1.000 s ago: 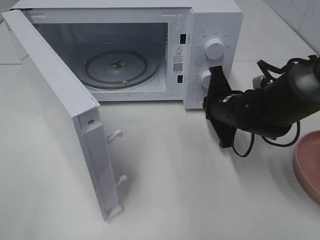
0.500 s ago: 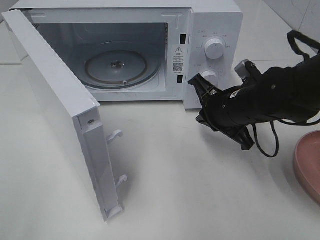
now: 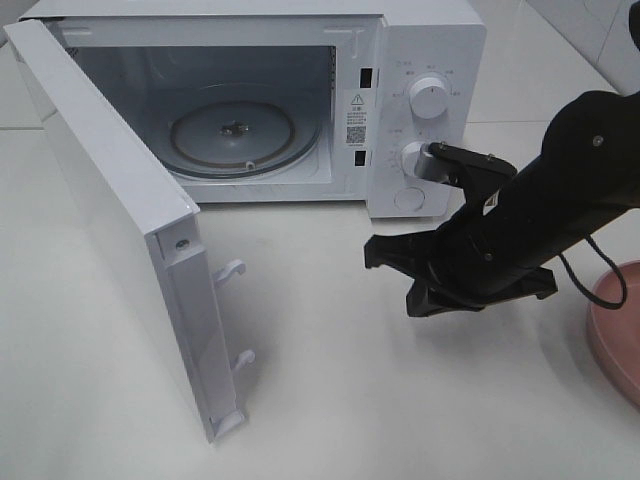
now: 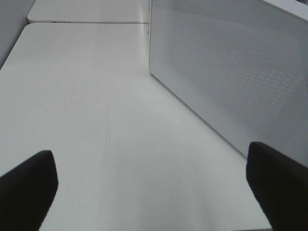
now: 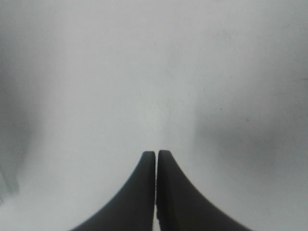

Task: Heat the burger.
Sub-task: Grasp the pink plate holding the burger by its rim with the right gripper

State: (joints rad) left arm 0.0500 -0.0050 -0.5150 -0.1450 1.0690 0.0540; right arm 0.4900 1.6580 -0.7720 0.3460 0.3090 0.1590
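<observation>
Exterior high view showed my right claw hanging over the white table. It was in front of the microwave, lower than the control panel, and its tips pointed toward the open door. My black arm reached in from the right, and its upper part crossed just in front of the lower knob. The upper knob stood in plain sight above it. The door was swung wide to the left, and two white latch hooks stuck out of its free edge. Inside the cavity I could see the round glass turntable. At the right edge of that view the rim of a pink plate lay on the table, near my arm but apart from it.

Through the right wrist camera, my right claw had its two dark fingers pressed together, with only a hairline seam between them and nothing caught there. Beyond them was a blurred white surface.

Through the left wrist camera, my left claw had its fingers spread wide apart, gripping nothing, with the pale table showing between them. A white panel with a fine dotted pattern stood on the table to one side of that claw.

The burger showed in none of the three views, so I could not tell where it was.
</observation>
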